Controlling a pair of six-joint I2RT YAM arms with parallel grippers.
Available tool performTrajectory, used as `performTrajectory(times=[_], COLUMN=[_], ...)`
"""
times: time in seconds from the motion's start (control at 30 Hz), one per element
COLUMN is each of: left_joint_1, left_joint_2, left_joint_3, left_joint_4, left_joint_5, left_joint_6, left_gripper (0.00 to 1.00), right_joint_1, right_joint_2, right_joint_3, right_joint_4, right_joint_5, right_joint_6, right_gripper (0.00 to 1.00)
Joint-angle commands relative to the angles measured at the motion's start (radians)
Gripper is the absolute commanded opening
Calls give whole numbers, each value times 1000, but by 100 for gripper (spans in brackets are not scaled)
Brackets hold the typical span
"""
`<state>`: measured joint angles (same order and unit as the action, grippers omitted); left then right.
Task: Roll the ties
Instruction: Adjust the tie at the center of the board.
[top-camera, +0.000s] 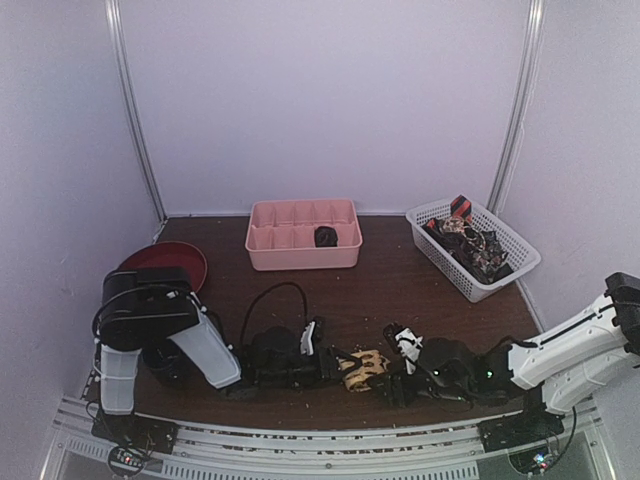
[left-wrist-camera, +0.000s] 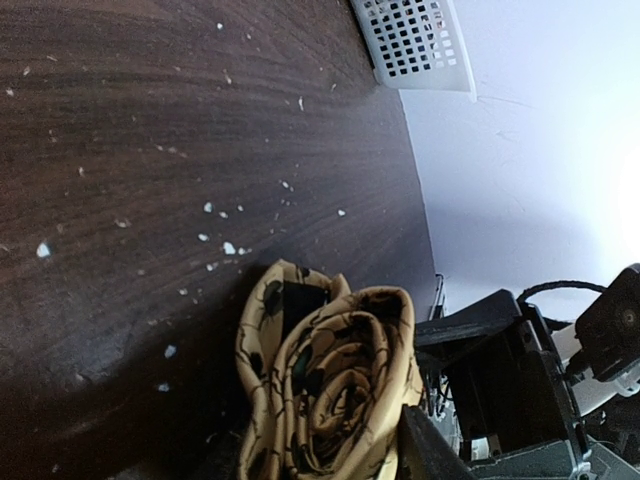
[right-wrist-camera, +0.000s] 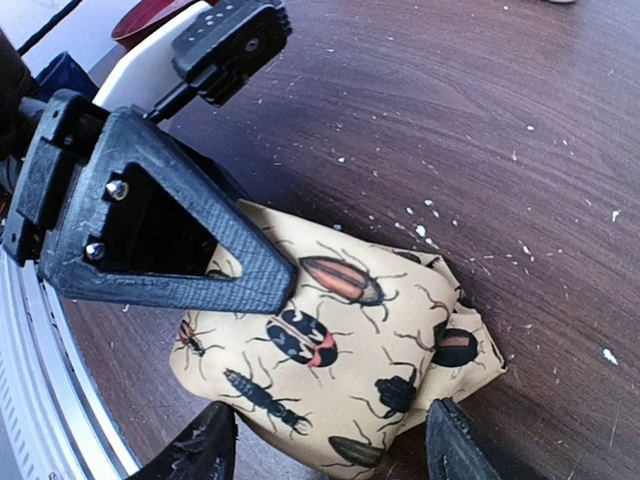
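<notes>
Step, judged: tie (right-wrist-camera: 340, 360) rolled, handover stage. State: left claw (top-camera: 338, 367) clamped on tie; right claw (right-wrist-camera: 330, 450) apart, straddling it. Next, likely: carry to tray (top-camera: 303, 262), keeping coil tight.

Top view: fixed high behind both arm bases, aimed down and forward over the whole bench (top-camera: 400, 290) to the back wall; distant, taking in the pink tray (top-camera: 303, 233), the white basket (top-camera: 472, 245) and the tan tie (top-camera: 363, 368) near the front edge.

Left wrist view: carried low and very near the wood, aimed rightward past the tan tie (left-wrist-camera: 325, 385) to a corner of the white basket (left-wrist-camera: 415, 40) and the right arm's jaws.

Right wrist view: equally low and near, aimed leftward over the tan tie (right-wrist-camera: 340, 350) at the left arm's jaws and a red plate (right-wrist-camera: 150, 15).

Shared by all three: the tan tie. Wrist views: set facing each other across it.
</notes>
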<state>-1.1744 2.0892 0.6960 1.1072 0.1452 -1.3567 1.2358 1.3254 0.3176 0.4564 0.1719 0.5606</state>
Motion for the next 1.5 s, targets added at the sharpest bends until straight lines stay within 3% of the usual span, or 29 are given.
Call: performTrajectory(times=[0.0, 0.33, 0.57, 0.7, 1.33, 1.47], left_joint_1=[11, 14, 10, -5, -40, -42], left_joint_2=[25, 35, 35, 37, 58, 53], left_joint_3=[14, 20, 7, 16, 23, 47], left_joint_4=[20, 17, 60, 68, 113, 55], left_joint_5=[44, 63, 52, 36, 33, 38], left_joint_6=[2, 2, -54, -95, -180, -168], left_gripper=[43, 43, 44, 50, 59, 49], right_joint_1=[15, 27, 30, 46, 64, 64], right_joint_2=[-32, 25, 93, 112, 136, 121], right_joint_3=[23, 73, 108, 89, 16, 12], right_joint_4=[-51, -115, -66, 1, 132, 129], right_joint_5=[3, 61, 119, 138, 140, 133], right_joint_6=[-65, -122, -85, -42, 16, 14], right_gripper=[67, 67, 58, 55, 53, 52])
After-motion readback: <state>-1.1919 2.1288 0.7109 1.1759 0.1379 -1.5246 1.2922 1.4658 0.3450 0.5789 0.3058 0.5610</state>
